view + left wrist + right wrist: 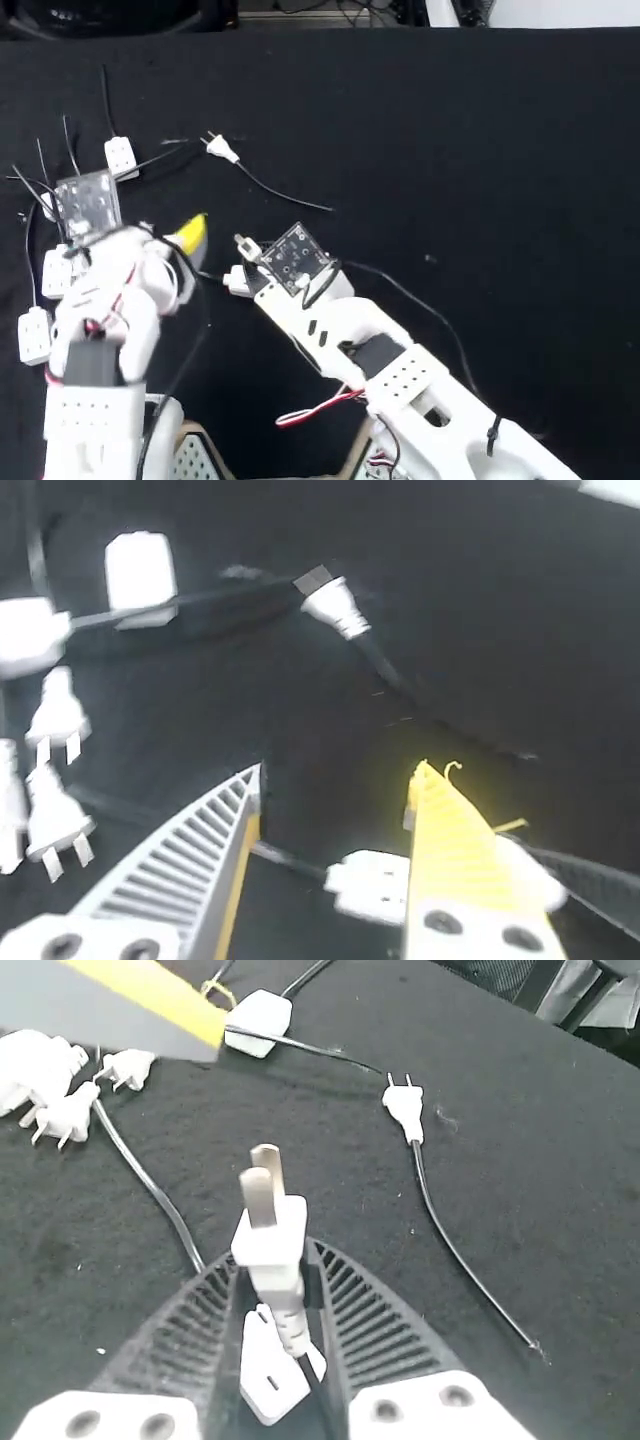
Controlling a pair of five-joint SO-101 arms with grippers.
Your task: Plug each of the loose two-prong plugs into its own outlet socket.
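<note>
The right gripper [275, 1260] was clamped on a white two-prong plug [270, 1235], its ribbed black fingers [205, 1310] pressed against either side of the plug body and the two prongs sticking out past the fingertips. Close behind that plug, between the roots of the fingers, lay a white outlet socket [268, 1385] with one slot showing, and the held plug's cable ran across it. In the high view this arm came in from the lower right toward the middle of the black table [480, 150], its plug near the other arm's yellow finger [190, 235]. The left gripper [338, 775] stood partly open and held nothing, one finger pale grey and ribbed, the other yellow. Low between them lay a white block [368, 885], too blurred to name, though it was probably an outlet socket with a thin cable leading off it. Farther out on the table a loose plug [220, 149] lay on its side in no socket, its thin black cable [290, 197] trailing away to the right. Near it sat a square socket [120, 156]. A pair of plugs [65, 1115] lay side by side beyond the left gripper, prongs free, and a further socket [33, 335] rested by the left arm's base.
</note>
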